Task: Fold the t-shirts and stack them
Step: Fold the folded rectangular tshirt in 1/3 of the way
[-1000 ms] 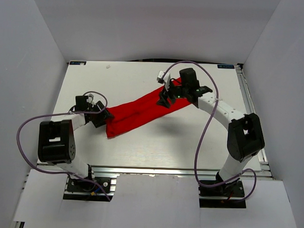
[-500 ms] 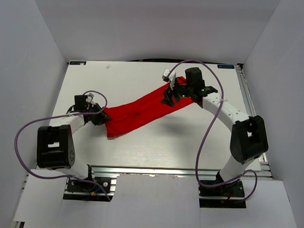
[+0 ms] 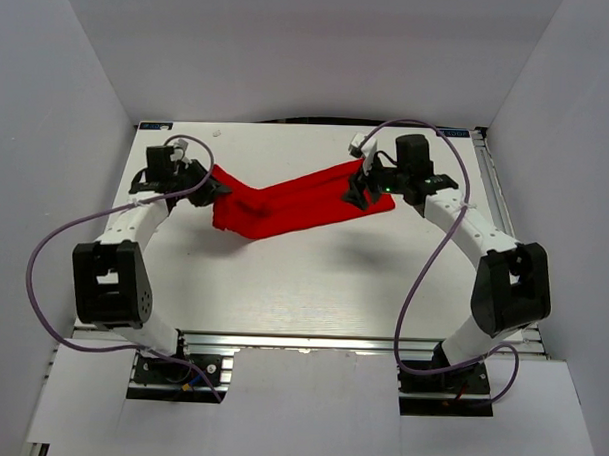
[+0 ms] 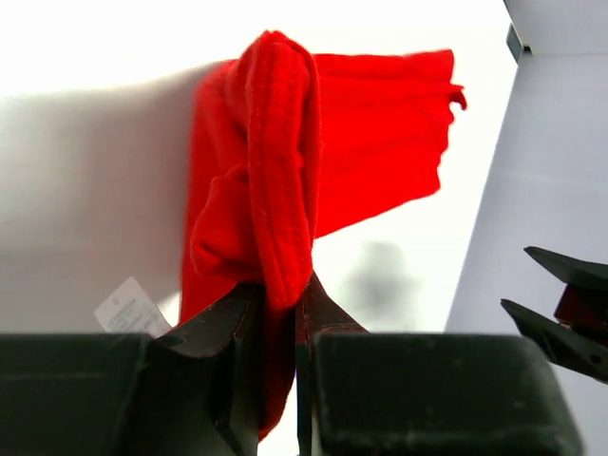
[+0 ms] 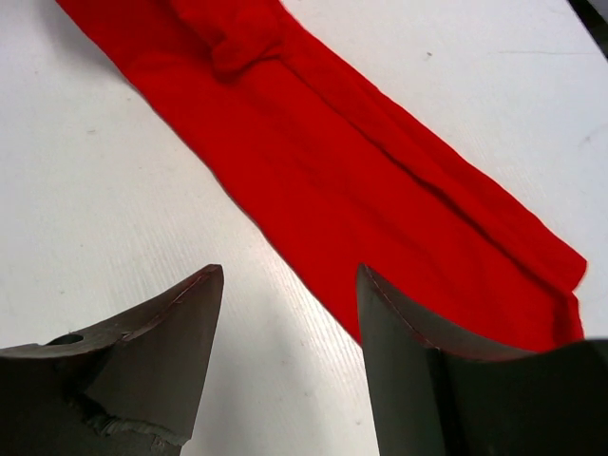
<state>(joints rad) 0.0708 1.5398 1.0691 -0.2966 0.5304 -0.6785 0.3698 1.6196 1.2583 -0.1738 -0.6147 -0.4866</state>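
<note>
While the left fingers (image 4: 214,328) pinch the one red t-shirt (image 3: 285,202), the right fingers (image 5: 161,332) stand spread, gripping nothing.

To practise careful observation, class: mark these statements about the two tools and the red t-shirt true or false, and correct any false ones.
1. The left tool pinches the red t-shirt. True.
2. The right tool clamps the t-shirt. False: its jaws stand open, holding nothing.
3. The t-shirt lies folded in a neat square. False: it stretches as a long, bunched strip across the table.
4. A white label shows beside the left tool. True.
</note>
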